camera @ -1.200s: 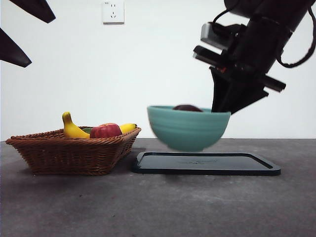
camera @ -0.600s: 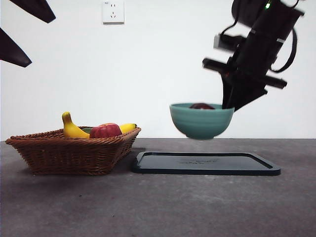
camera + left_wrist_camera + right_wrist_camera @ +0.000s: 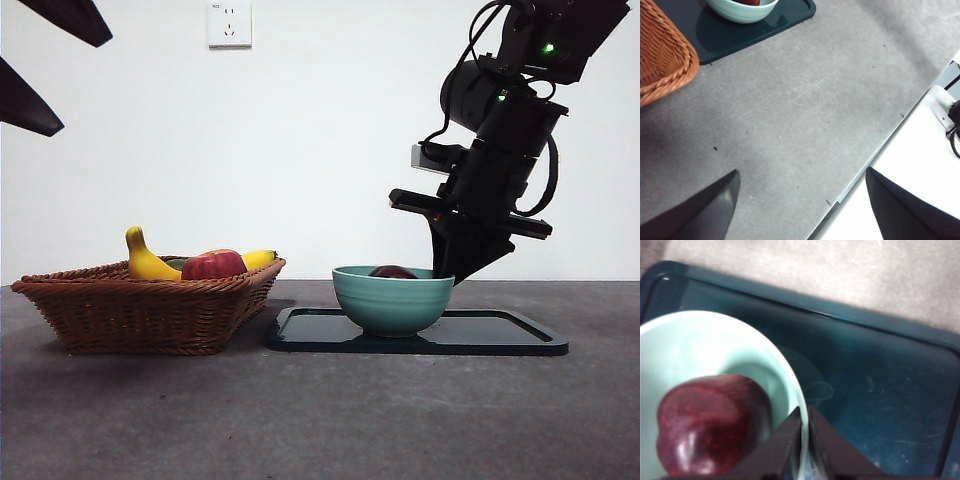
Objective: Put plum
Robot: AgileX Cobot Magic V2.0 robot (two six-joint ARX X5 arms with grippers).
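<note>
The dark maroon plum [image 3: 710, 427] lies inside the pale green bowl [image 3: 392, 298]; only its top [image 3: 393, 272] shows over the rim in the front view. The bowl stands on the dark tray [image 3: 500, 338]. My right gripper [image 3: 805, 440] is shut on the bowl's rim [image 3: 797, 405], one jaw inside and one outside, coming down from the upper right in the front view [image 3: 447, 275]. My left gripper [image 3: 800, 210] is open and empty, high above the bare table, away from the bowl [image 3: 742, 9].
A wicker basket [image 3: 150, 305] at the left holds a yellow banana [image 3: 148, 262], a red apple [image 3: 214, 265] and something green. The basket's corner [image 3: 662, 60] and tray [image 3: 740, 30] show in the left wrist view. The table's edge [image 3: 880, 150] lies near the left gripper.
My right gripper has carried the bowl with the plum down and away from the camera, and the bowl now stands on the tray. The left arm has not moved.
</note>
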